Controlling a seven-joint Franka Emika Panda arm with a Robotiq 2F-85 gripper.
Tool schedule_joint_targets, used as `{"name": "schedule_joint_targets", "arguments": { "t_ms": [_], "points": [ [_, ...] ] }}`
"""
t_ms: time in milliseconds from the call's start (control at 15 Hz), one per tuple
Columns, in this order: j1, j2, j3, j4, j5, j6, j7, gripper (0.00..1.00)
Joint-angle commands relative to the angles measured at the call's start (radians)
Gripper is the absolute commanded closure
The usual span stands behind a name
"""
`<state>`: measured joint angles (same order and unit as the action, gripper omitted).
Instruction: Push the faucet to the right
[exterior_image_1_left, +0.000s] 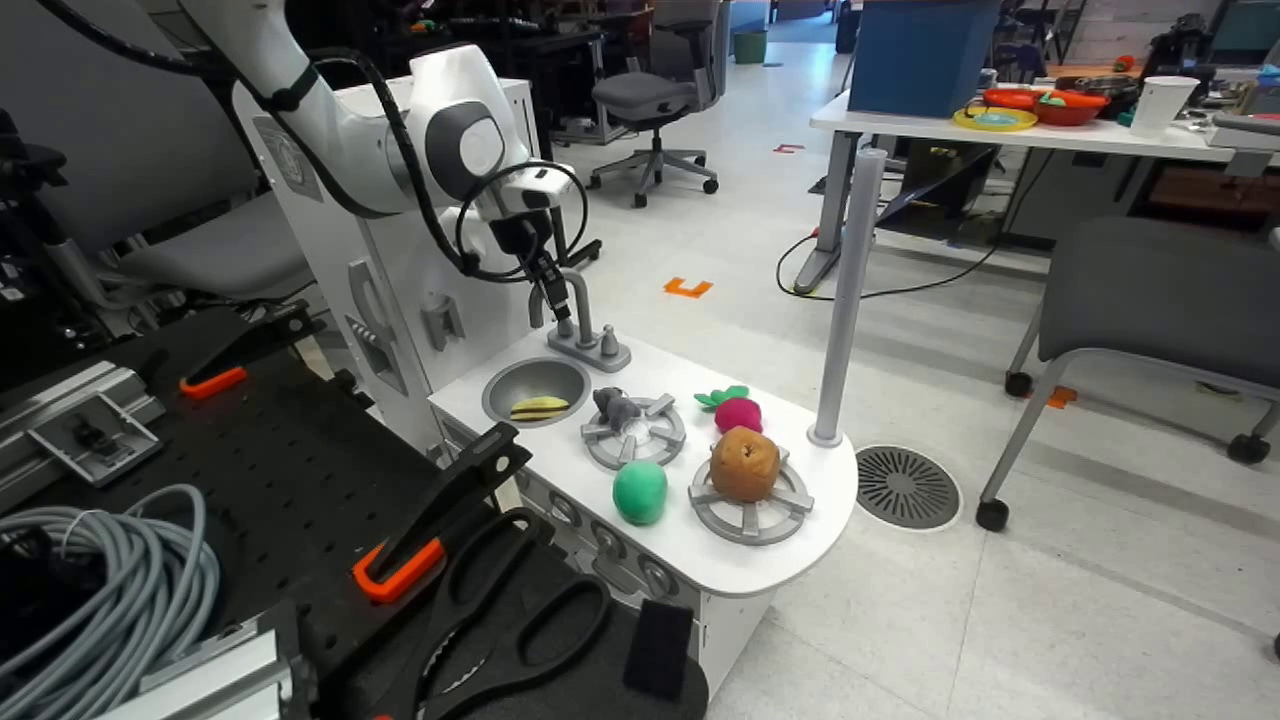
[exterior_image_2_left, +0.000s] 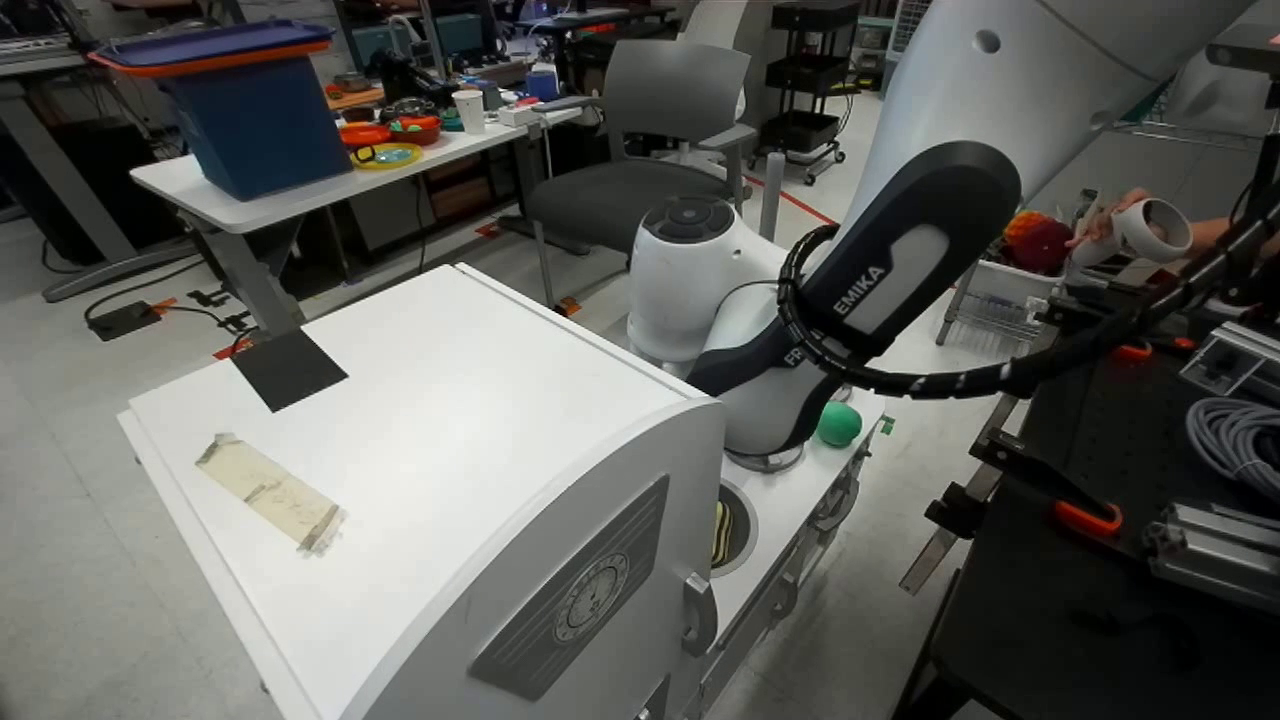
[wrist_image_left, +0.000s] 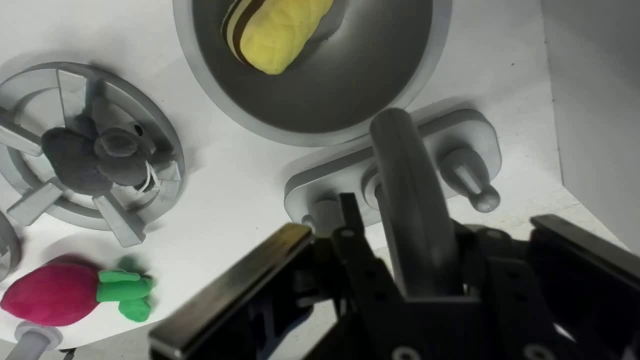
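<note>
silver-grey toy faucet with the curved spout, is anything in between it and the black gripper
Nothing visible stands between them: in the wrist view, the black gripper straddles the curved spout of the silver-grey toy faucet. Whether the two touch, I cannot tell.

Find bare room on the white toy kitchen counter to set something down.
Free: between round grey sink and rounded green toy; between grey gooseneck faucet and crimson leafy toy. Crowded: both occupied grey burners, and around the faucet and black gripper.
</note>
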<state>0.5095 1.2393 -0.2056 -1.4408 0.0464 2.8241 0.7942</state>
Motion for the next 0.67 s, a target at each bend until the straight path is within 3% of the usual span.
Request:
{"name": "schedule_joint_targets", "arguments": {
  "t_ms": [0, 267, 533, 600],
  "points": [
    [-0.012, -0.011, -0.013, -0.019, -0.013, -0.05, -0.012, 1.0],
    [-0.079, -0.095, 0.015, -0.105, -0.042, -0.19, -0.129, 1.0],
    [-0.109, -0.09, -0.033, -0.076, -0.059, -0.239, -0.18, 1.0],
    [-0.112, -0.084, -0.044, -0.065, -0.063, -0.245, -0.184, 0.75]
  ]
}}
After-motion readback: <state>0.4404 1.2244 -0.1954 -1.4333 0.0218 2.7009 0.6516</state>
